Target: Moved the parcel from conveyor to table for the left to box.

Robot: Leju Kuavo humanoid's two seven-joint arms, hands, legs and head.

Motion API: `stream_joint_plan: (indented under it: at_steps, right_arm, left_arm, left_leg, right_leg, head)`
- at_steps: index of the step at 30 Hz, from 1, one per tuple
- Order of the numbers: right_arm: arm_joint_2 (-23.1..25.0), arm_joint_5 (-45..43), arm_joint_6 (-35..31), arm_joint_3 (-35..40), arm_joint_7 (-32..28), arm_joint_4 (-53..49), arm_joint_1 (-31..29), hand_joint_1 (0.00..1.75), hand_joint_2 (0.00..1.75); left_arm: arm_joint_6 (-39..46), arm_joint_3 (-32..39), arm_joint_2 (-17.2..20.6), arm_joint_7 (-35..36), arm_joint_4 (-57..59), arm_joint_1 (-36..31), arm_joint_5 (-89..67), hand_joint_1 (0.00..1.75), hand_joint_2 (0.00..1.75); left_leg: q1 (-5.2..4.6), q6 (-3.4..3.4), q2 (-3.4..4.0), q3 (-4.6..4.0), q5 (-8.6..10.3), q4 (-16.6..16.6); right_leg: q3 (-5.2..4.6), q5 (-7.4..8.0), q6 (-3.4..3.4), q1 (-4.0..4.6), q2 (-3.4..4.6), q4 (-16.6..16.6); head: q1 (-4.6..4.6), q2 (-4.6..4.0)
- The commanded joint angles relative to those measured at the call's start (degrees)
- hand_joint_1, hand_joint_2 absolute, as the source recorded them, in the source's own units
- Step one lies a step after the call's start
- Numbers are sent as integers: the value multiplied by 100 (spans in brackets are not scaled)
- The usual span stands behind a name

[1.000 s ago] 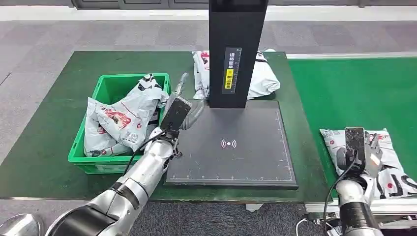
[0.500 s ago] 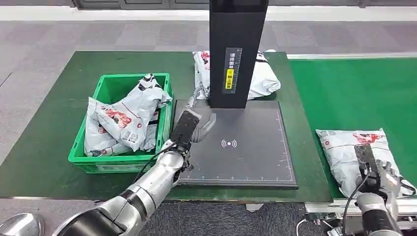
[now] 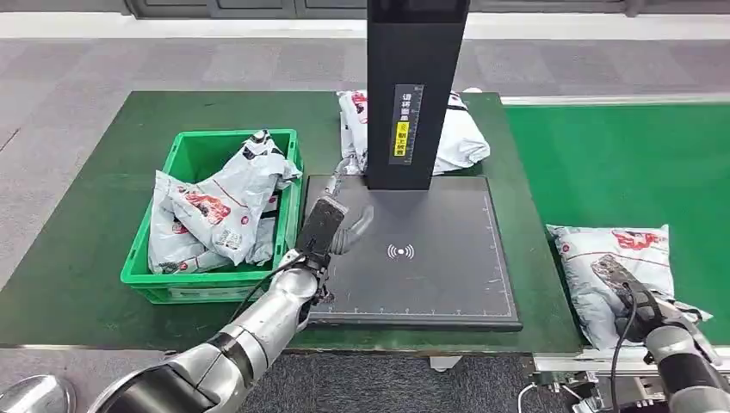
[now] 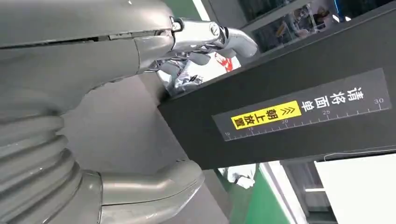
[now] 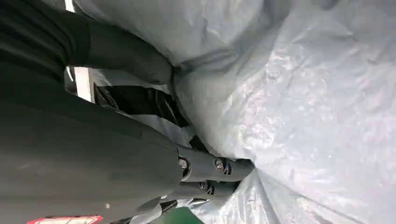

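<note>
- Head view: 1 parcel [image 3: 613, 258], grey-white with red print, lies on the green conveyor [image 3: 620, 163] close to its near edge, just beside the table [image 3: 77, 258].
- The right hand [image 3: 635, 297] is on the near part of this parcel, dark fingers pressed into the plastic.
- The left hand [image 3: 337, 225] hovers over the left side of 1 black scanner plate [image 3: 430, 275], fingers loosely spread and holding nothing.
- 1 black scanner column [image 3: 413, 86] rises from the back of the plate, carrying 1 yellow label.
- 1 green box [image 3: 207, 155] stands on the table left of the plate, with about 3 bagged parcels [image 3: 219, 206] piled in it; the exact count is hard to tell.
- 1 further white bag [image 3: 456, 138] lies on the table behind the column, partly hidden by it.
- Left wrist view: the left hand [image 4: 140, 116] has thumb and fingers held apart around empty air, near the column [image 4: 299, 116] and its label; a bit of the white bag [image 4: 205, 70] shows past the fingers.
- Right wrist view: the right hand's dark fingers [image 5: 205, 170] dig into the crinkled grey plastic of the parcel [image 5: 303, 116], which bunches around them; it grips the parcel.
</note>
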Motion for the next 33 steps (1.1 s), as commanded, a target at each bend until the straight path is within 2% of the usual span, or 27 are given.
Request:
stream_joint_plan:
  at_steps: [1, 9, 12, 15, 17, 20, 21, 22, 23, 26, 27, 28, 30, 31, 33]
  right_arm:
    - [355, 42, 230, 1184, -123, 75, 42, 175, 175]
    - [312, 14, 241, 1189, -134, 86, 54, 175, 175]
    - [672, -43, -95, 1302, -214, 111, -248, 175, 175]
    - [1012, -199, -443, 1234, -96, 166, -606, 175, 175]
    - [1149, -259, -541, 1234, -97, 201, -745, 175, 175]
    - [1354, -525, -778, 1107, -327, 84, -735, 175, 175]
    - [1396, -635, -775, 1085, -439, -3, -702, 175, 175]
    - [1446, -775, -776, 1059, -540, -109, -665, 175, 175]
    - [1522, -899, -768, 1053, -630, -258, -620, 175, 175]
    - [1785, -1302, -649, 1032, -866, -577, -659, 175, 175]
    - [1915, -1660, -398, 947, -1035, -675, -716, 175, 175]
    - [2025, -1877, -309, 895, -1125, -750, -757, 175, 175]
    - [2209, -2127, -342, 1094, -1273, -1041, -800, 175, 175]
    - [2286, -2342, -357, 1191, -1326, -1243, -778, 175, 175]
    - [2451, -2639, -366, 1487, -1400, -1742, -763, 175, 175]
  left_arm:
    - [-15, -298, 255, -5, 299, -187, 37, 0, 175]
    - [-14, -298, 252, 4, 297, -195, 35, 0, 175]
    - [87, -237, 306, -2, 219, -182, 39, 0, 175]
    - [145, -170, 309, 37, 199, -180, 48, 0, 175]
    - [140, -146, 296, 54, 199, -193, 46, 0, 175]
    - [144, -135, 255, 70, 179, -208, 1, 0, 175]
    - [143, -113, 254, 75, 152, -203, 1, 0, 175]
    - [150, -96, 260, 77, 126, -197, -10, 0, 175]
    - [167, -71, 273, 84, 101, -188, -14, 0, 175]
    - [195, -15, 309, 56, 57, -154, -10, 0, 175]
    - [191, 16, 307, 45, 64, -157, 1, 0, 175]
    - [183, 26, 299, 43, 80, -166, 1, 0, 175]
    - [199, 75, 277, 8, 121, -182, -1, 0, 175]
    - [190, 97, 270, -7, 132, -180, -11, 0, 175]
    - [191, 148, 262, -60, 135, -171, -18, 0, 175]
  left_leg:
    - [10, -6, 50, 25, -2, -13]
    - [14, -1, 38, 38, -3, -7]
    - [15, 0, 40, 43, -5, -5]
    - [14, -3, 90, 48, -5, -15]
    - [12, 0, 68, 41, -7, -4]
    - [15, -3, 104, 39, -8, -4]
    - [15, -1, 84, 35, -7, -1]
    - [14, -3, 106, 38, -6, -6]
    - [17, -3, 97, 35, -8, 0]
    - [16, -8, 138, 36, -10, -6]
    - [16, -10, 148, 36, -9, -10]
    - [16, -16, 155, -9, -17, -1]
    - [20, -30, 192, -7, -25, -13]
    - [24, -31, 224, -4, -38, -6]
    - [27, -49, 291, 2, -45, -16]
  right_leg:
    - [20, 11, -11, 16, 9, -22]
    - [39, 9, -3, 20, 2, -21]
    - [45, 9, -2, 21, 8, -19]
    - [38, 22, -7, 22, 41, -25]
    - [34, 13, -2, 18, 37, -10]
    - [22, 21, -7, 21, 62, -8]
    - [26, 16, -4, 20, 54, -5]
    - [19, 21, -8, 20, 66, -6]
    - [19, 19, -8, 22, 67, -4]
    - [6, 29, -19, 22, 101, -4]
    - [5, 32, -22, 23, 106, -7]
    - [1, 32, -23, 22, 126, 4]
    - [-8, 44, -29, 25, 155, -4]
    - [-15, 46, -37, 27, 206, 3]
    - [-28, 65, -58, 30, 254, -1]
  head:
    - [0, 2]
    - [0, 0]
    - [0, 2]
    - [0, 0]
    - [0, 0]
    - [2, 2]
    - [0, 0]
    - [0, 0]
    - [2, 0]
    - [0, 2]
    - [2, 2]
    - [0, 2]
    - [2, 2]
    - [2, 2]
    - [2, 0]
